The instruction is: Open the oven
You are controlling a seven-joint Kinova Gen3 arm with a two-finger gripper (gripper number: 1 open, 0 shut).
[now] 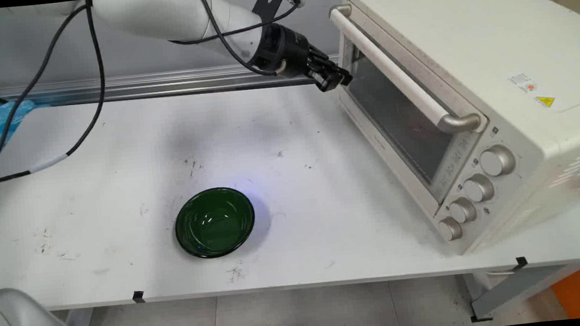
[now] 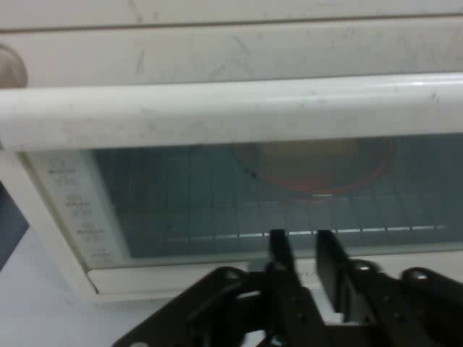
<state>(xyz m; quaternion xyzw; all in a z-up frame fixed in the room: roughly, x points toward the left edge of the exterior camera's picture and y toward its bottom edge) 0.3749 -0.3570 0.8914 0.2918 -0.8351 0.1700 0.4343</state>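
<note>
Hand (image 1: 332, 79) seemingly just before oven door (image 1: 395, 106)

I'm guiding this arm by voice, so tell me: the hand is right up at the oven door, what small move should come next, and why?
Probably back the hand away a little from the oven door and open the fingers. The hand sits high against the toaster oven, facing the glass with the handle bar above its fingertips, and the door is closed. That is only a guess.

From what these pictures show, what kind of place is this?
Probably a robotics lab with a mock kitchen setup, not a real kitchen. A toaster oven and a green glass bowl sit on a scuffed white table, and the gripper hangs close to the oven door.
</note>
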